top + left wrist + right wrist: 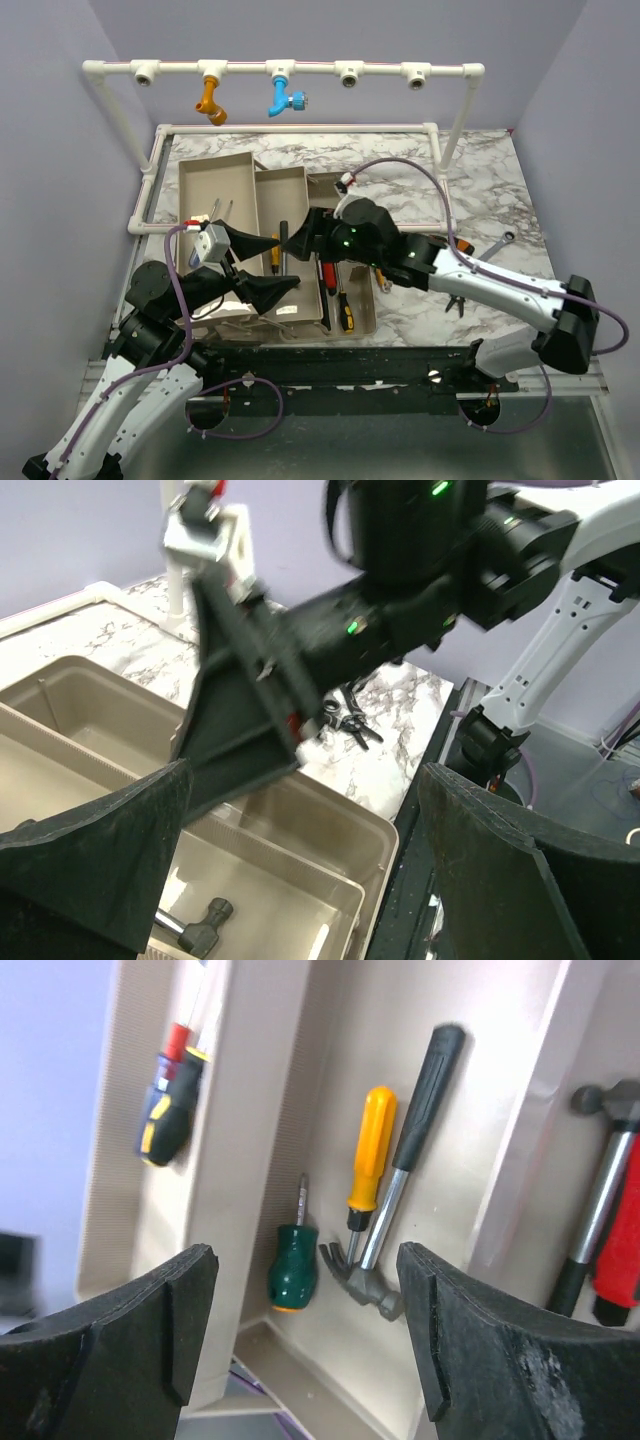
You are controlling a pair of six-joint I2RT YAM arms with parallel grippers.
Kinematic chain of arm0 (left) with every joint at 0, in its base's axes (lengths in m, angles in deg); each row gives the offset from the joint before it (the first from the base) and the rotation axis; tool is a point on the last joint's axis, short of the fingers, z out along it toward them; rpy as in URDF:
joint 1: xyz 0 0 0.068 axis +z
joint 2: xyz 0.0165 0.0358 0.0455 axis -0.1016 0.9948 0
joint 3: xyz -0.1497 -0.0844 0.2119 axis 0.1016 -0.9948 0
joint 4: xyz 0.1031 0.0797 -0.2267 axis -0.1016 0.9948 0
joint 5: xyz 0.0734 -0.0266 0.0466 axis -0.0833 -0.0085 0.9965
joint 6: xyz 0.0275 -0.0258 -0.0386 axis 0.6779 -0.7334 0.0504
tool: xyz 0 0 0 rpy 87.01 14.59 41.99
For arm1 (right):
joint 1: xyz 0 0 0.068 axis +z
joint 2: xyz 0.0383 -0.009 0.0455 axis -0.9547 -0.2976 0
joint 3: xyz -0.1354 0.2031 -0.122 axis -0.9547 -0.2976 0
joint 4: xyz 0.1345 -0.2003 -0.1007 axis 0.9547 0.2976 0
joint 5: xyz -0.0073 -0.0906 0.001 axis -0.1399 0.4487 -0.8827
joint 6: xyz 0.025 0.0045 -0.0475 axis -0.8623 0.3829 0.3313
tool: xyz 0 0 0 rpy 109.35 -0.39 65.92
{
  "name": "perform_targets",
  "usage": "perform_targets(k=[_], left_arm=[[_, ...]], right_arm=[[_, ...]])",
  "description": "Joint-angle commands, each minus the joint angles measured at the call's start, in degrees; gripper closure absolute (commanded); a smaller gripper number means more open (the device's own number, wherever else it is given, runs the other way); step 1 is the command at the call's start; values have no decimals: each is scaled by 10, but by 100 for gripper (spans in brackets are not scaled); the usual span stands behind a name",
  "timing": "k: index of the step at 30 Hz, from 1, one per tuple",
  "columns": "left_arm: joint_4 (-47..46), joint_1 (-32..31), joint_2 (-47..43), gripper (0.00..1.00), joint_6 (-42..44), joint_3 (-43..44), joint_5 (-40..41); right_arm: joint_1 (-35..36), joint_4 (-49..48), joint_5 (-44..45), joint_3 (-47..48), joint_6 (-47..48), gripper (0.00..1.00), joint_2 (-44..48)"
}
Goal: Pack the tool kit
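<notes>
Plain lilac walls (60, 150) stand behind and to both sides of the white pipe frame (240, 68). Below the frame lies a grey-veined marble surface (480, 190), evenly lit.

Trays (255, 1110): beige plastic, matt, finely ribbed walls.
Hammer (385, 1215): bright metal shaft and head, matt black grip.
Orange screwdriver (370, 1150): glossy plastic handle, metal shank.
Green screwdriver (292, 1275): smooth glossy plastic handle.
Table (480, 190): marble-pattern surface, smooth.
Pipe frame (245, 68): white plastic, smooth.
</notes>
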Motion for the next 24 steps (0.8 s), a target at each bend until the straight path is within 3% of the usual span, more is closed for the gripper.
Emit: perform_targets(k=[1, 8, 14, 18, 24], left_arm=[[-13, 2, -5, 1, 4, -7, 5], [-13, 3, -5, 1, 6, -5, 3], [-9, 3, -10, 2, 10, -6, 6], [-9, 3, -11, 1, 10, -6, 8], [-8, 4, -14, 1, 12, -6, 12]], right_arm=[[0, 22, 69, -23, 52, 23, 94], [-1, 129, 197, -119, 65, 30, 255], [-1, 213, 271, -229, 21, 33, 379], [-1, 264, 296, -288, -28, 34, 403], [-1, 280, 302, -357, -96, 34, 363]])
